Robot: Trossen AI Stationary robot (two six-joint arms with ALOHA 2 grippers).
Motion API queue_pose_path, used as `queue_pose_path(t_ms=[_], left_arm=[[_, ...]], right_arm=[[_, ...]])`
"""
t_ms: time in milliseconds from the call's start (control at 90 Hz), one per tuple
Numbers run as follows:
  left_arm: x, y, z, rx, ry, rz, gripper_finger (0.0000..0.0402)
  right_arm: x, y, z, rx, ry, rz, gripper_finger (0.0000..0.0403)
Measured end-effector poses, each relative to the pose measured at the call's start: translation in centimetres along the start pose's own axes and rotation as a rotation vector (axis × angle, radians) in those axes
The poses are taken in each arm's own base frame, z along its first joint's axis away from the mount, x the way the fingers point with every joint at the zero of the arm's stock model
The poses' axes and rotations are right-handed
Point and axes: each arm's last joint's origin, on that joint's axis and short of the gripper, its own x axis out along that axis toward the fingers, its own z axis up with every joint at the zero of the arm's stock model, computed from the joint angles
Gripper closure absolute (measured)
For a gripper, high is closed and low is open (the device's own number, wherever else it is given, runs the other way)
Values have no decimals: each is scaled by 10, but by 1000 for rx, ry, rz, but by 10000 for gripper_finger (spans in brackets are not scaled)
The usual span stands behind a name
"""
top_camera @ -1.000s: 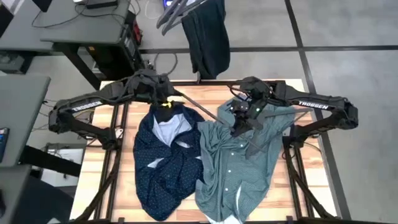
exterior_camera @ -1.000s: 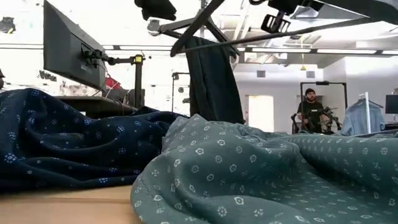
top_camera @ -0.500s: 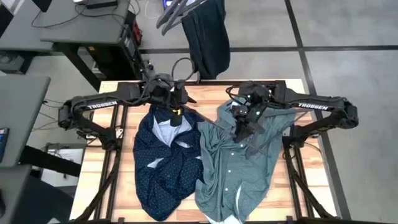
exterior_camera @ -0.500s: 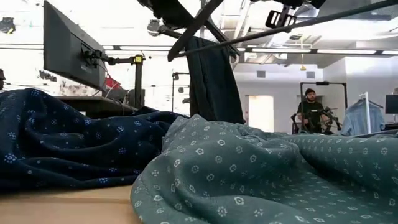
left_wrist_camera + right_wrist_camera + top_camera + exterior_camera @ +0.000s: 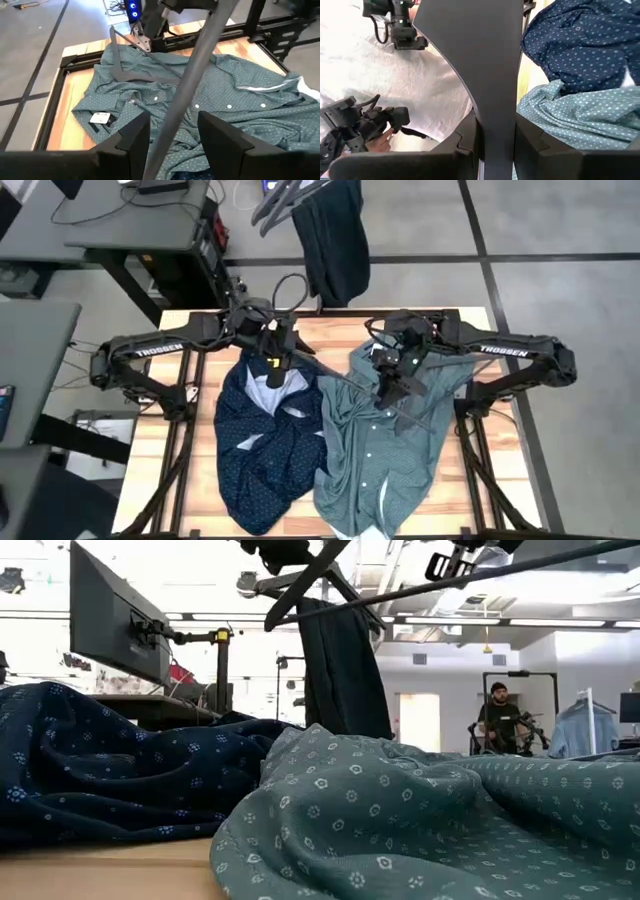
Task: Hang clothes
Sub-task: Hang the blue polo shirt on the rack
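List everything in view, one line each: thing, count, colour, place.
navy dotted shirt: one, navy with white dots, flat on the table's left half.
teal-green shirt: one, teal-green, flat on the table's right half.
jeans: one pair, dark charcoal, hanging beyond the table's far edge.
hanger: one, black, held above the shirts between both grippers.
table: one, light wood.
monitor: one, dark, behind the table.
person: one, far back in the room.
left gripper: around the hanger's bar, above the navy collar.
right gripper: shut on the hanger, above the teal-green shirt.
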Motion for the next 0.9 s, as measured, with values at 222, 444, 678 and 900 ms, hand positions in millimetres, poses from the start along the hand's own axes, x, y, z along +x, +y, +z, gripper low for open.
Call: queue_pose_path(t_ms=[222,444,678,900], left_arm=[[11,1,-8,15,61,-11,251],[28,1,-15,11,99,-20,252],[27,2,-14,-109,67,-64,357],[23,1,-14,-217,75,-97,377]], right_arm=[[0,0,0,4,2,0,343],[0,1,1,-4,-5,5,343],[0,1,1,45,-6,1,308],[-13,-6,5,147,-66,-51,266]])
